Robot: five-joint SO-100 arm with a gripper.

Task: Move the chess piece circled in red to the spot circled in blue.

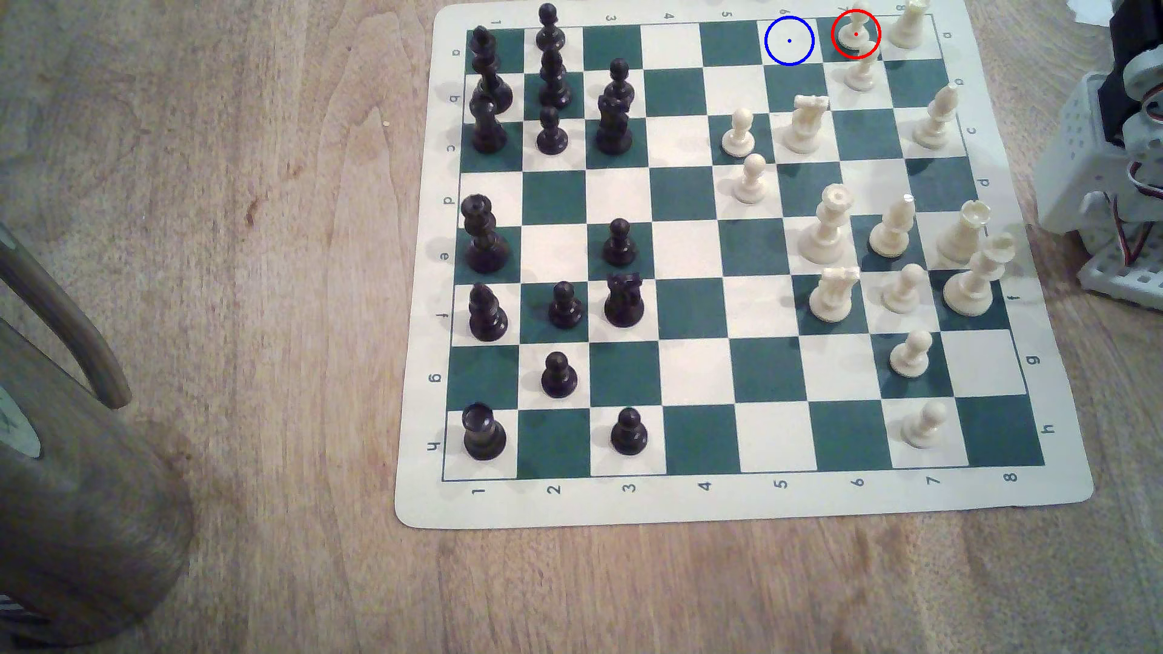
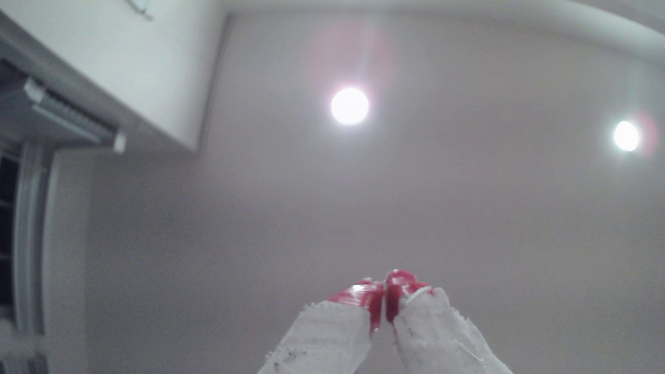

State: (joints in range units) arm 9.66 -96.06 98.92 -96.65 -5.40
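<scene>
On the chessboard's (image 1: 692, 503) far row, the red-ringed cream pawn (image 1: 854, 30) stands on a dark green square, just beside the blue-ringed cream square (image 1: 789, 41) toward the exterior view's left. Pointed at the ceiling, the hand (image 2: 384, 302) has red-tipped fingers (image 2: 360, 295) pressed together, holding nothing.

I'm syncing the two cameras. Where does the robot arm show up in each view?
Exterior view: the arm, white, at the exterior view's right edge, beside the chessboard.
Wrist view: its tool, red-tipped and closed, points toward a ceiling light.
Shared landmark: none.
</scene>
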